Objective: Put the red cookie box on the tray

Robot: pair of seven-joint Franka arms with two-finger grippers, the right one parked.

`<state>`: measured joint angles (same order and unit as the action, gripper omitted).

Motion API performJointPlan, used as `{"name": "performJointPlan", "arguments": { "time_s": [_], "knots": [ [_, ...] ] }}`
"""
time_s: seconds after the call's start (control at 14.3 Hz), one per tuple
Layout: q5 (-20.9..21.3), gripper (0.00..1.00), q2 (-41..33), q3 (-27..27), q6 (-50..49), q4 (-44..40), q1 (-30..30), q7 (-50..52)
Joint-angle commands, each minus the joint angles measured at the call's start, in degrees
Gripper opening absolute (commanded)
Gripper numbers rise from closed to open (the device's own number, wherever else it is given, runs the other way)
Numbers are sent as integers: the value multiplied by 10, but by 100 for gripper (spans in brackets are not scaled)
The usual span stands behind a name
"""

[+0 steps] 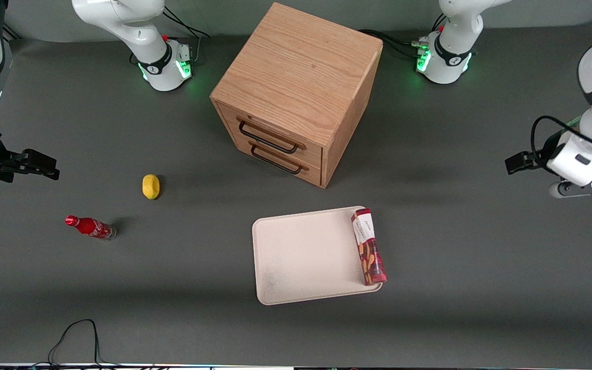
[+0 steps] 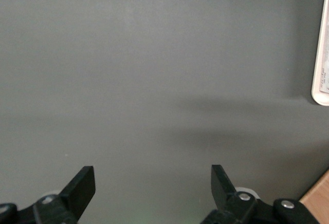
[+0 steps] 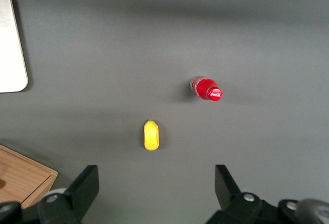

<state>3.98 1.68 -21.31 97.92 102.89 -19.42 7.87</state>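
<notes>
The red cookie box (image 1: 369, 246), a slim dark-red carton with a white label, lies flat on the off-white tray (image 1: 301, 257), along the tray's rim toward the working arm's end of the table. My left gripper (image 1: 513, 163) hangs well away from it, above bare table at the working arm's end. In the left wrist view the gripper (image 2: 153, 175) is open, with only grey table between its fingers (image 2: 82, 185). A strip of the tray's rim (image 2: 321, 64) shows at the edge of that view.
A wooden drawer cabinet (image 1: 296, 87) with two handles stands farther from the front camera than the tray. A yellow lemon (image 1: 150, 186) and a small red soda bottle (image 1: 90, 227) lie toward the parked arm's end. A black cable (image 1: 72, 334) loops at the near table edge.
</notes>
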Motion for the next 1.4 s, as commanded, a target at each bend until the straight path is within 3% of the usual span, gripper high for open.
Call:
{"name": "performJointPlan", "arguments": {
  "time_s": [0.0, 0.49, 0.77, 1.05, 1.33],
  "knots": [
    [-14, 100, -12, -4, -51, -35, 2, -7],
    [-15, 100, -13, 0, -59, -47, 12, -7],
    [-13, 100, -13, 136, -70, -59, 135, -4],
    [0, 100, -5, 231, -95, -113, 225, -7],
    [12, 100, -2, 289, -127, -167, 295, -14]
  ]
}}
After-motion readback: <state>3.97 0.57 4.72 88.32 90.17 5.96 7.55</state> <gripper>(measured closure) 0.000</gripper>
